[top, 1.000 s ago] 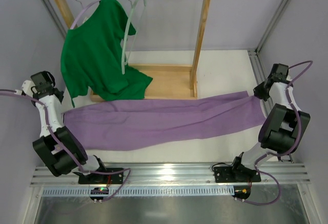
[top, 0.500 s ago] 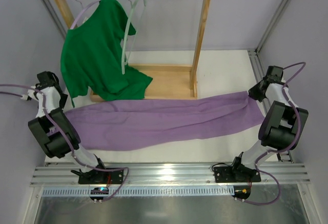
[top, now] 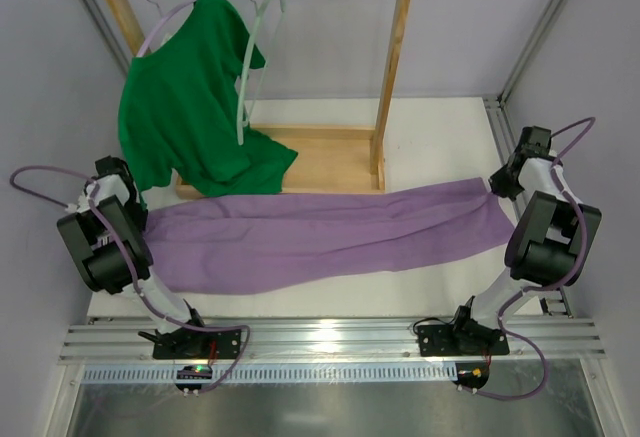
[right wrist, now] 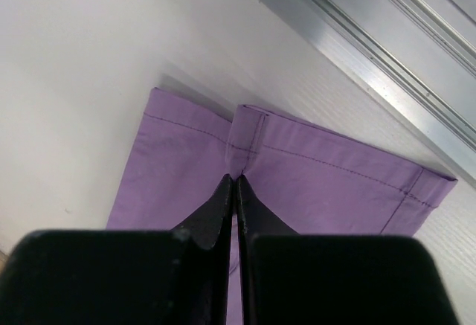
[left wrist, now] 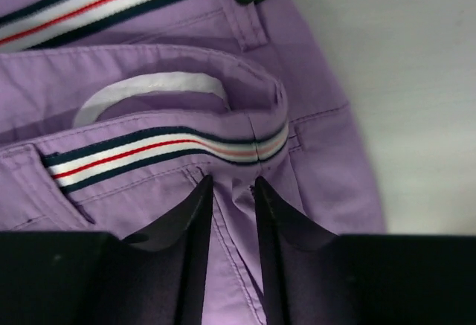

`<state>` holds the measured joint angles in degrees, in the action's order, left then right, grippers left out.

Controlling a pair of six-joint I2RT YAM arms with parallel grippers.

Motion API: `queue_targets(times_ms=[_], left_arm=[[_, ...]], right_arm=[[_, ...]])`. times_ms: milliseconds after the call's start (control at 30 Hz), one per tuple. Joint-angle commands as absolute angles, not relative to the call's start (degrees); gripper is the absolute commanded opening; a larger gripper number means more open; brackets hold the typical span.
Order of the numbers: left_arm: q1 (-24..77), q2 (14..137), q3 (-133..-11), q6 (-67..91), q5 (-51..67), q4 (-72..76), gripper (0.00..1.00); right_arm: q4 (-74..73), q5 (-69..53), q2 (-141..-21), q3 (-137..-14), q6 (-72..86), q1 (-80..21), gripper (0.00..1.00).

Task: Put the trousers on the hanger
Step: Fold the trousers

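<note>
The lilac trousers (top: pixel 320 237) lie flat across the white table, waist at the left and leg hems at the right. My left gripper (top: pixel 140 215) is at the waist end. In the left wrist view its fingers (left wrist: pixel 233 184) pinch a fold of purple fabric just below the striped waistband (left wrist: pixel 163 150). My right gripper (top: pixel 497 189) is at the hem end, shut on the hem seam (right wrist: pixel 236 178) of a trouser leg (right wrist: pixel 320 184). The pale grey-green hanger (top: pixel 245 67) hangs empty on the wooden rail, far behind both grippers.
A wooden rack (top: pixel 390 87) stands at the back on its base board (top: pixel 320 162). A dark green T-shirt (top: pixel 180 107) hangs on a lavender hanger at its left, draping onto the base. A metal rail (right wrist: pixel 387 79) runs along the table's right edge.
My left arm has swung inward to the right, and the waist end of the trousers has stayed in place. The right gripper has moved slightly, still at the hem.
</note>
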<state>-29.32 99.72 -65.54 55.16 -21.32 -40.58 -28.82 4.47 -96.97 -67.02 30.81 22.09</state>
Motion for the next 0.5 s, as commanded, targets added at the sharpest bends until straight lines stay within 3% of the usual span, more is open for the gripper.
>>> queue_targets(times_ms=[0, 33, 133, 467], left_arm=[[-29.4, 100.7, -62.6, 55.3, -19.7, -38.2, 0.28], [-29.4, 100.7, -61.8, 55.3, -19.3, -37.0, 0.15], [-28.9, 99.5, -59.8, 55.2, -19.2, -36.6, 0.00], [-25.0, 87.4, -54.8, 55.2, -23.9, -37.7, 0.00]], right_arm=[[-30.9, 8.7, -97.5, -70.0, 29.8, 22.1, 0.04], [-31.3, 9.6, -97.8, -70.2, 29.7, 22.3, 0.04], [-32.3, 11.3, -97.7, -70.0, 29.4, 23.2, 0.04], [-33.0, 12.4, -94.8, -67.8, 29.8, 25.3, 0.04]])
